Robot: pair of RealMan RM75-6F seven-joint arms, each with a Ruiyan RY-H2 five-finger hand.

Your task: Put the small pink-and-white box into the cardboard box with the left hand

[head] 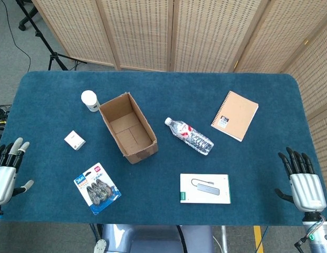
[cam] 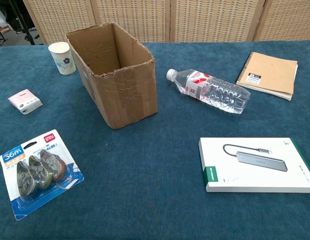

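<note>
At near-left table edge, my left hand (head: 5, 171) sits empty, fingers spread. Pink-and-white box (head: 74, 140) lies left of cardboard box (head: 127, 127). Plan: reach far-right, pinch its short sides.

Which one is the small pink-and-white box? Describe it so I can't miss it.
Find the open cardboard box left of centre. To its left, alone on the cloth, lies the pink-and-white box, between the paper cup and the blue blister pack. It is the smallest item there.

small pink-and-white box (head: 74, 140) flat on table, left of open, empty cardboard box (head: 127, 127).
</note>
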